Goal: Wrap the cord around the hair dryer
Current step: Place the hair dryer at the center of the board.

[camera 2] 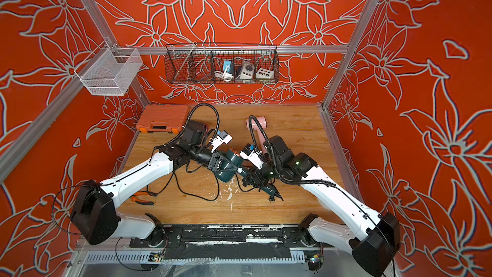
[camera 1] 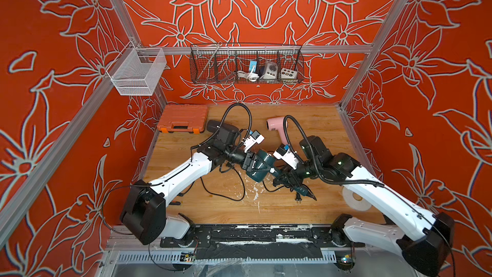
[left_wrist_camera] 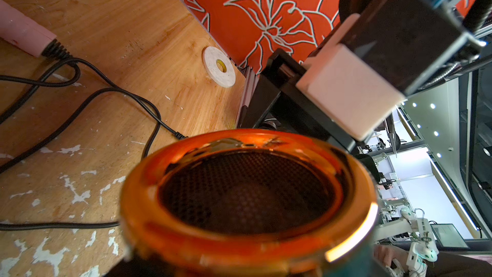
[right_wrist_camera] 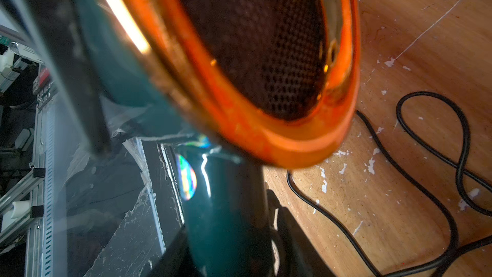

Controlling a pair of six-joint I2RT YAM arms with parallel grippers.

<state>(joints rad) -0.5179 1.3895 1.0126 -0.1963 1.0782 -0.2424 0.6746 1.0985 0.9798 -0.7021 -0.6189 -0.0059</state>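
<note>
Nearest my lens, the hair dryer point(left_wrist_camera: 247, 203) hung above the surface point(camera 1: 279, 214), left gripper point(camera 1: 251, 161) jaws clenched on its barrel, presumably leaving winding room. Right gripper point(camera 1: 282, 179) sat at the handle; grip I could not confirm. Cord point(camera 1: 242, 186) lay loose.

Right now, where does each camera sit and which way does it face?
Top views: high at the front, looking down on the wooden table; left arm and right arm show.
Left wrist: behind the dark green hair dryer's orange-rimmed mouth, facing the right arm; own arm unseen.
Right wrist: close beside that mouth and handle, facing the table; own arm unclear.
Shared: both wrist views show the dryer and black cord.
</note>
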